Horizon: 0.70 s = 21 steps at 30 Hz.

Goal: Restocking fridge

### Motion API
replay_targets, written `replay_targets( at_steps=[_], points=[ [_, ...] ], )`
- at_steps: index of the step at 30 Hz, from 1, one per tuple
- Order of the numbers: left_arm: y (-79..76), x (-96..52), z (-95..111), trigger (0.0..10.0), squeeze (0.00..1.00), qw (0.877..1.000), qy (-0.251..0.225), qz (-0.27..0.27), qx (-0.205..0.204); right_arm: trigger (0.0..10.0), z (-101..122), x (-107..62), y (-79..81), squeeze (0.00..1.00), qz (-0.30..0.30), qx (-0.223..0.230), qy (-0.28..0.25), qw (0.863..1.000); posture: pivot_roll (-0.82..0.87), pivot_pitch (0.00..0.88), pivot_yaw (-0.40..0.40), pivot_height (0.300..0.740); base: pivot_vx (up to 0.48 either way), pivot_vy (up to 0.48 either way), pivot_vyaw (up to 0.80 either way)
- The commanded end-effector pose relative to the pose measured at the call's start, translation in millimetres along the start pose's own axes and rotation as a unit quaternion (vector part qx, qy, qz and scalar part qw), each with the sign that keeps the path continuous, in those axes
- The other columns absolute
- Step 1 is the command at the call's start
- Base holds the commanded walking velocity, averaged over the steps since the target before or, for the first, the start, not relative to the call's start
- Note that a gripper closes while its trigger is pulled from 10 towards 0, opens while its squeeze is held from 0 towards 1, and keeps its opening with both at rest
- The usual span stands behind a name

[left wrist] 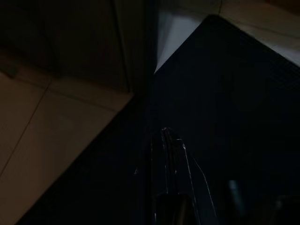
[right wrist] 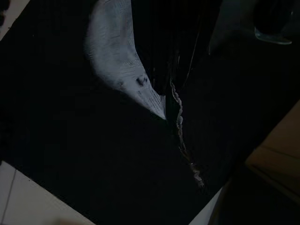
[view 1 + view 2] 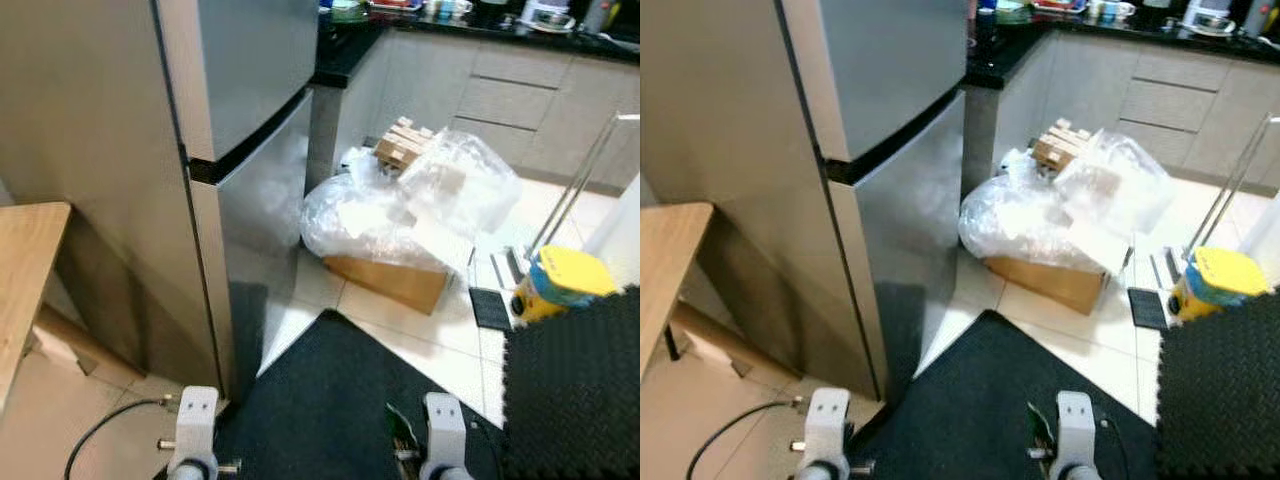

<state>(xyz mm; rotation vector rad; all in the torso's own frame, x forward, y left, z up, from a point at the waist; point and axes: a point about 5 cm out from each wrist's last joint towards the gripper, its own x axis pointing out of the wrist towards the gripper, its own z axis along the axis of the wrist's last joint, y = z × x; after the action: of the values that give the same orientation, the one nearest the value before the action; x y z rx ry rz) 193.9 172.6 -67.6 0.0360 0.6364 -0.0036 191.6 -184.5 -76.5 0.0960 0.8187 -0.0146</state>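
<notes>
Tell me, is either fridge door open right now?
No, both doors of the fridge sit flush and shut, with only the dark seam between the upper and lower door showing.

The fridge (image 3: 230,150) is standing at left — a bag-covered cardboard box (image 3: 395,280) is sitting just right of it, a foam mat (image 3: 330,400) lying nearer.

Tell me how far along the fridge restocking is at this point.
Nothing looks done: both fridge doors are closed. In hand: the right gripper seems to hold a green and white crinkly package, its contents unclear; the left arm hangs idle above the dark floor mat. Left: opening the fridge and putting the item inside.
</notes>
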Motion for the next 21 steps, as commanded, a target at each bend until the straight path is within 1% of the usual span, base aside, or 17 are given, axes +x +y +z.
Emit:
replay_targets(
  at_steps=[1, 9, 21],
  points=[
    [-1.7, -0.4, -0.9, 10.0, 0.0, 1.0, 0.001, -0.003, -0.001, 10.0, 4.6, 0.1, -5.7, 0.0, -0.008, -0.001, -0.009, 1.0, -0.07, 0.001, -0.035, 0.74, 0.251, 0.0, 0.0],
    [-2.9, -0.1, -0.3, 10.0, 0.0, 1.0, -0.001, -0.005, 0.001, 10.0, 4.7, 0.1, -5.7, 0.0, -0.009, 0.0, -0.009, 1.0, -0.07, 0.001, -0.035, 0.74, 0.247, 0.0, 0.0],
    [-1.1, 0.2, 5.0, 10.0, 0.0, 1.0, -0.023, 0.0, 0.013, 10.0, 5.1, 0.2, -5.8, 0.0, -0.012, 0.005, -0.01, 1.0, -0.07, 0.005, -0.03, 0.74, 0.0, 0.0, 0.0]
  ],
)
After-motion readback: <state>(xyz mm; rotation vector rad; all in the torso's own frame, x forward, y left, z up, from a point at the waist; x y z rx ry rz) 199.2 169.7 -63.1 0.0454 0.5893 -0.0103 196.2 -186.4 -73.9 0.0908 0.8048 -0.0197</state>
